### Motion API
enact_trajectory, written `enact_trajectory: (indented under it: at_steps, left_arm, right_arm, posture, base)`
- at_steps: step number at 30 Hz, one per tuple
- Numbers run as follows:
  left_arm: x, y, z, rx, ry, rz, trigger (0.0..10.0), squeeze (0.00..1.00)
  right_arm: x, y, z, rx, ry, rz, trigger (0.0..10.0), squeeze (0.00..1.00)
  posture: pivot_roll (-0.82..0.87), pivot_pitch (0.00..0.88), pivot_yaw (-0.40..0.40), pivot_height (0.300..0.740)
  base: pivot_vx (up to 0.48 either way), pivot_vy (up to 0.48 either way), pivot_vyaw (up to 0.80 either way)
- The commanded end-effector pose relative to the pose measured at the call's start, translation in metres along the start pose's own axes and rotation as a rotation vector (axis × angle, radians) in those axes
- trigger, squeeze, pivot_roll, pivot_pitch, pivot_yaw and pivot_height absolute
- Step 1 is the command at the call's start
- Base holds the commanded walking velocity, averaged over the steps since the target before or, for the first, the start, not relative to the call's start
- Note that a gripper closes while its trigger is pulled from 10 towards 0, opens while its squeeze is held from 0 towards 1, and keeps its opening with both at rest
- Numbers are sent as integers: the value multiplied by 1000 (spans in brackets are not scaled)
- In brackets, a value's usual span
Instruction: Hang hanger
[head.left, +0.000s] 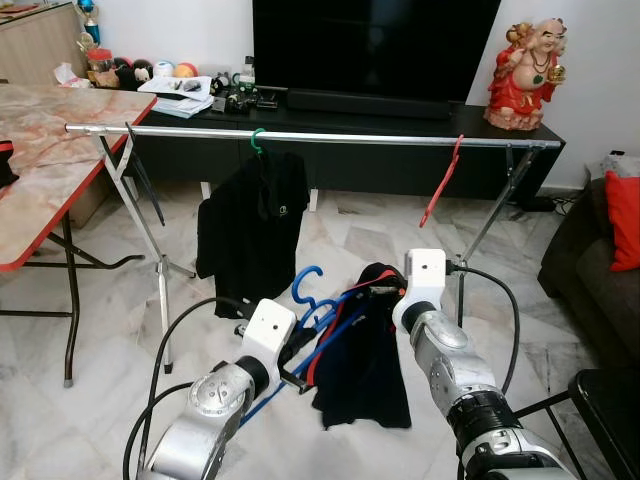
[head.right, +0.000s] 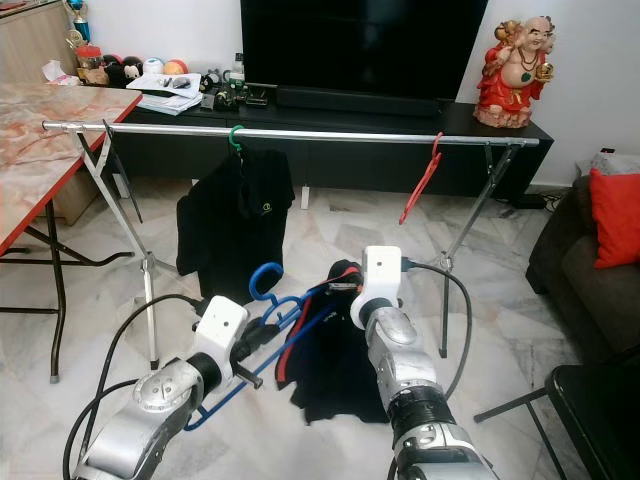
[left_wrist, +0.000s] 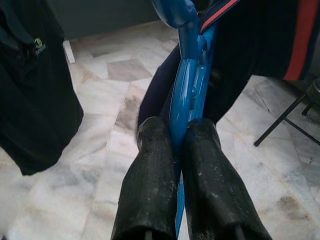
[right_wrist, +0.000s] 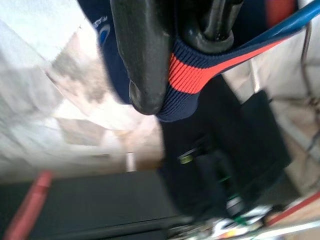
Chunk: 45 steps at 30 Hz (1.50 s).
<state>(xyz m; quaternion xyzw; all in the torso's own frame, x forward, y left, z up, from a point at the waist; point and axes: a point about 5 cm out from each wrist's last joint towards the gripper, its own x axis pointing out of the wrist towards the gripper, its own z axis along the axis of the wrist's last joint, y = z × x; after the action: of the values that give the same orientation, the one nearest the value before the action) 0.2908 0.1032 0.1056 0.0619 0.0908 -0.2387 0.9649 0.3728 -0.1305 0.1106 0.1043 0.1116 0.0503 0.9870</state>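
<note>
Right now the left hand (left_wrist: 172, 150) has its two black fingers (left_wrist: 150, 185) pressed tight on the flat bar of the blue hanger (left_wrist: 186, 90), with no gap showing between them and the plastic. The right hand (right_wrist: 172, 65) pinches the navy garment (head.left: 365, 360) at its red-striped collar rib, one finger over the cloth and one behind it, so both hands carry the load together between the two arms, low in front of the robot and well short of the rail (head.left: 330, 137).

By my reading the step in hand is putting the garment on the hanger: the hanger has only one end inside it, the other still bare. Its long axis runs diagonally, from low by the left wrist up toward the right hand, and its hook (head.left: 305, 285) stands above the left hand, curling over toward the robot's right, roughly upright but tilted with the bar.

The next move calls for pulling the garment's collar and other shoulder over the hanger's bare end. A free stretch lies between the black shirt on a green hanger (head.left: 252, 225) and the bare red hanger (head.left: 442, 185), and that looks the likeliest place to hang it afterwards. The cloth hangs slack and could swing or snag as it rises.
</note>
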Motion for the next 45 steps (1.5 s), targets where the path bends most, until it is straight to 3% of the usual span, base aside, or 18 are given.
enact_trajectory:
  at_steps: [1,4,5,10,14,19,21,24,32,36,41,45]
  left_arm:
    - [0,5,1,0,-5,35,10000,0]
    - [0,4,2,-4,-9,31,10000,0]
    - [1,3,2,-8,-8,21,10000,0]
    - [2,-9,2,-14,-5,-60,10000,0]
    - [3,-10,3,-14,-13,-53,10000,0]
    - [5,-4,8,-40,-41,-9,10000,0]
    - [6,-4,10,-86,-59,-19,10000,0]
    - [6,-4,11,-87,-61,-21,10000,0]
    - [8,-4,14,-121,-79,-19,10000,0]
    - [8,-7,13,-118,-72,-42,10000,0]
    - [7,-8,13,-120,-72,-46,10000,0]
    - [7,-7,13,-125,-74,-44,10000,0]
  right_arm:
    - [-1,-7,10,81,-59,-45,10000,0]
    - [-2,4,9,112,-63,53,10000,0]
    - [-3,15,9,99,-73,138,10000,0]
    - [-6,34,7,58,-82,270,10000,0]
    - [-7,44,3,21,-56,326,10000,0]
    - [-12,53,2,65,-53,375,10000,0]
    - [-21,67,0,48,-63,522,10000,0]
    - [-28,75,0,3,-76,617,10000,0]
    - [-41,72,7,-47,-118,761,10000,0]
    - [-35,61,13,-88,-144,698,10000,0]
    - [-37,63,17,-97,-148,734,10000,0]
    - [-33,56,9,-192,-109,656,10000,0]
  posture:
    - [201,0,-90,740]
    - [203,0,-91,740]
    - [203,0,-91,740]
    - [201,0,-91,740]
    - [202,0,-93,740]
    - [201,0,-95,740]
    - [200,0,-95,740]
    - [199,0,-94,740]
    - [193,0,-96,740]
    - [195,0,-96,740]
    - [196,0,-96,740]
    - [196,0,-97,740]
  base:
    - [0,0,0]
    - [0,0,0]
    - [0,0,0]
    - [0,0,0]
    - [0,0,0]
    - [0,0,0]
    - [0,0,0]
    - [0,0,0]
    - [0,0,0]
    - [0,0,0]
    - [0,0,0]
    - [0,0,0]
